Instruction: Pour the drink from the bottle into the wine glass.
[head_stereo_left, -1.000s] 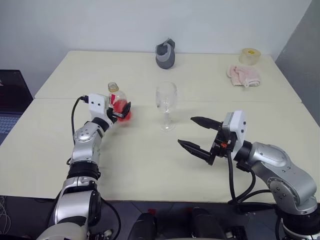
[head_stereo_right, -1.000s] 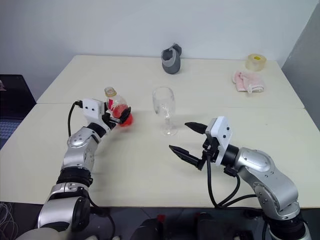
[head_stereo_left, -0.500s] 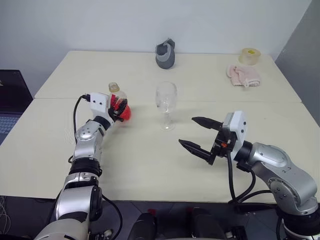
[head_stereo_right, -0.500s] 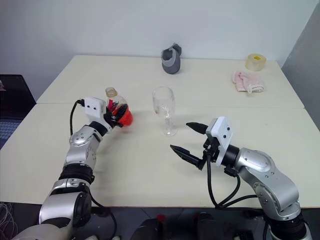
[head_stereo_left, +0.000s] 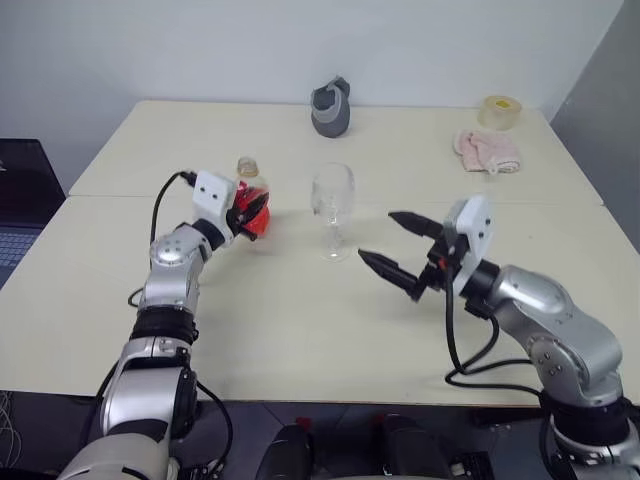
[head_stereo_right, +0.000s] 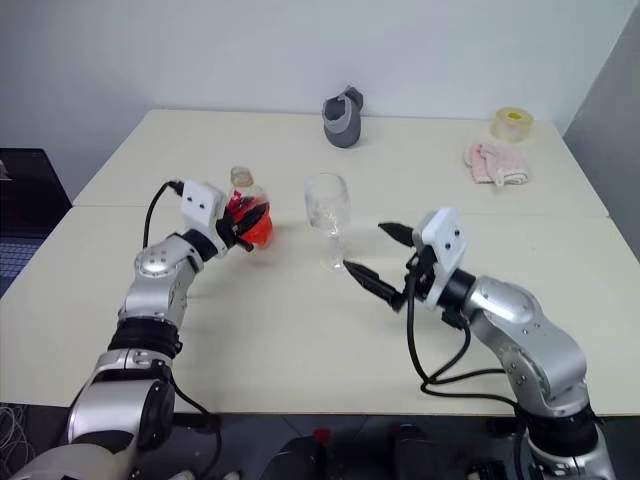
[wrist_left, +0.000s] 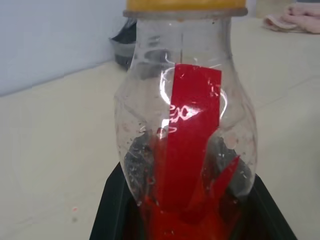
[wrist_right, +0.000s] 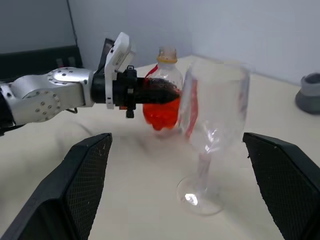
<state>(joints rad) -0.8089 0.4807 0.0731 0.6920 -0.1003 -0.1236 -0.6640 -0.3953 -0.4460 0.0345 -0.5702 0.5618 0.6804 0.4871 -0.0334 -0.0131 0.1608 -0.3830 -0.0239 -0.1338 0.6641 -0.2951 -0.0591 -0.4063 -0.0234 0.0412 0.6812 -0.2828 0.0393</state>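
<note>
The left gripper (head_stereo_left: 247, 211) has its jaws pinching the upright bottle (head_stereo_left: 249, 196) just left of the empty wine glass (head_stereo_left: 332, 208) on the counter (head_stereo_left: 300, 320), while the right gripper (head_stereo_left: 398, 245), jaws spread, points at the glass's stem from the nearer right side.

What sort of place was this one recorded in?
Probably a lab or test room, not a home: a plain cream table against a bare white wall, with staged props such as a tape roll, a pink cloth and a wine glass.
</note>
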